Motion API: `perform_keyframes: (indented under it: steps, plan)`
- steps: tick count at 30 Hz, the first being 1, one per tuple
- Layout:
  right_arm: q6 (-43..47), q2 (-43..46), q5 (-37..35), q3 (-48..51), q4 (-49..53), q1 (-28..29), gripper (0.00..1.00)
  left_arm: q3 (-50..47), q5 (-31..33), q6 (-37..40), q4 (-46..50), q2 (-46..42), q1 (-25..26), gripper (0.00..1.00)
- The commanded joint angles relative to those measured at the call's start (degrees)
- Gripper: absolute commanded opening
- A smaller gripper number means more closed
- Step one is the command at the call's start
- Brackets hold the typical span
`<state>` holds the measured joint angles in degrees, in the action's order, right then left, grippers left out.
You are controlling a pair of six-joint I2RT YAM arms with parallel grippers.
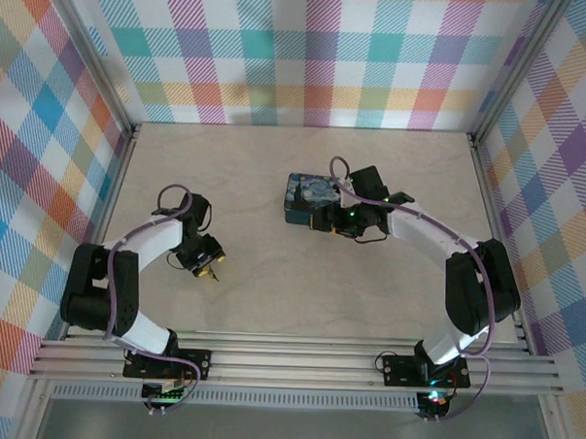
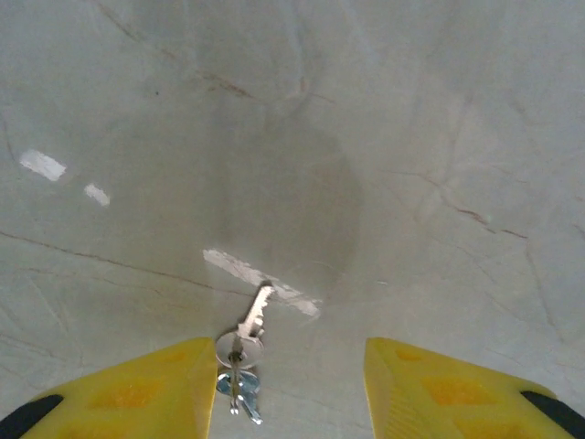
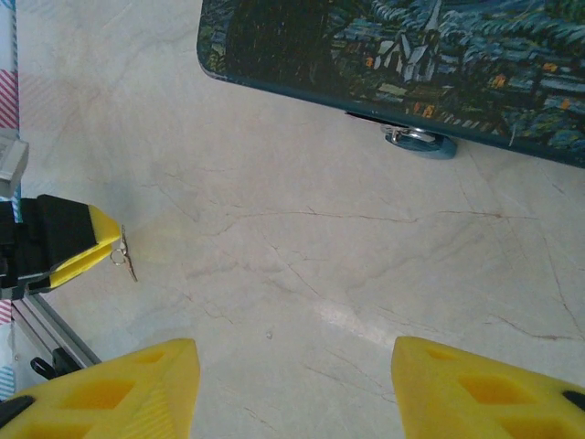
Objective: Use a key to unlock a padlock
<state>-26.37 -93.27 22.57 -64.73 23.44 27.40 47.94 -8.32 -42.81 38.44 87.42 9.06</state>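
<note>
The key (image 2: 249, 322) is a small silvery key on a ring with a second one, flat on the table. It lies between the yellow fingers (image 2: 137, 393) of my left gripper (image 2: 288, 389), right beside the left one, and the jaws stand open around it. From above, my left gripper (image 1: 210, 267) is at the table's left. The blue padlock (image 3: 420, 143) hangs at the lower edge of the night-sky box (image 3: 393, 55). My right gripper (image 3: 292, 393) is open over bare table, short of the padlock. The key (image 3: 125, 257) also shows at the left gripper's tip.
The dark-blue painted box (image 1: 308, 199) sits mid-table with the right gripper (image 1: 324, 221) at its near side. Plaid walls close the table on three sides. Metal rails (image 1: 297, 361) run along the near edge. Open tabletop lies between the two arms.
</note>
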Motion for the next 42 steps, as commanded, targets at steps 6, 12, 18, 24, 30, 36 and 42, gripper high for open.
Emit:
perform_keyframes:
  steps: [6, 12, 18, 24, 30, 36, 42]
  plan:
    - [0.19, -0.94, -0.25, -2.66, 0.92, 0.11, 0.59, 0.17, 1.87, 0.24, 2.05, -0.05, -0.62, 0.48]
    - [-0.08, -1.74, 0.26, -3.73, 1.3, 0.11, 0.59, -2.4, -0.74, 0.59, -0.99, 0.63, -0.6, 0.45]
    - [-0.03, -1.13, -0.36, -3.13, 1.37, 0.11, 0.59, -2.03, -1.94, 4.23, -1.19, 2.74, -0.62, 0.26]
    - [0.03, -0.11, -1.43, -2.61, 1.78, 0.02, 0.6, -0.76, -2.36, 7.75, 0.82, 2.25, -0.28, 0.05]
    - [-0.52, 0.98, -1.86, -2.75, 1.79, -0.45, 0.6, 0.66, -3.39, 10.19, 1.56, -0.81, 0.08, 0.0]
    - [-2.22, 2.47, 1.41, -2.86, 0.13, -2.23, 0.6, 2.82, -5.47, 12.91, 0.29, -3.94, 1.85, 0.0]
    - [-2.1, 3.62, 3.19, -2.6, -0.77, -2.44, 0.6, 6.8, -3.13, 11.74, 1.64, -4.34, 3.89, 0.01]
